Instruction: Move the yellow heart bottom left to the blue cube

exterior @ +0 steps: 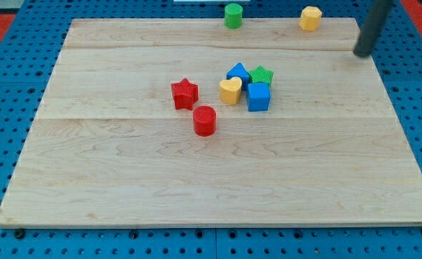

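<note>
The yellow heart (230, 91) lies near the board's middle, touching the left side of the blue cube (258, 96). A blue triangular block (238, 73) sits just above the heart, and a green star (261, 75) sits above the cube. My tip (361, 52) is at the board's upper right, far to the right of and above this cluster, touching no block.
A red star (185, 93) lies left of the heart and a red cylinder (204, 120) below left of it. A green cylinder (233, 15) and a yellow hexagonal block (310, 18) stand at the board's top edge (160, 21).
</note>
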Motion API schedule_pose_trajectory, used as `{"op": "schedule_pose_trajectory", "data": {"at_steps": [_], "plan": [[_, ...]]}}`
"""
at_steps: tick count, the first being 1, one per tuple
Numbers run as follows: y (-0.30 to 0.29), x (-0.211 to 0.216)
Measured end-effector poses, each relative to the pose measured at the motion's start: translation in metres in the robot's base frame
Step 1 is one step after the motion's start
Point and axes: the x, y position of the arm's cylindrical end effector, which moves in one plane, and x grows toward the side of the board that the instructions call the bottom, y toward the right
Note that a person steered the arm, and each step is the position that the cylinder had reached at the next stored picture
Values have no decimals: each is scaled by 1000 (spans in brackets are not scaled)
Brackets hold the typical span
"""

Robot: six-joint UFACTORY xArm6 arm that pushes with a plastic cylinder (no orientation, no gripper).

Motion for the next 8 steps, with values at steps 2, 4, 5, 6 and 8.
{"op": "schedule_pose_trajectory", "data": {"at_steps": [2, 4, 5, 6, 8], "plan": [[-135, 36], [-149, 31], [-159, 1], [-180, -22], [-220, 22]]}}
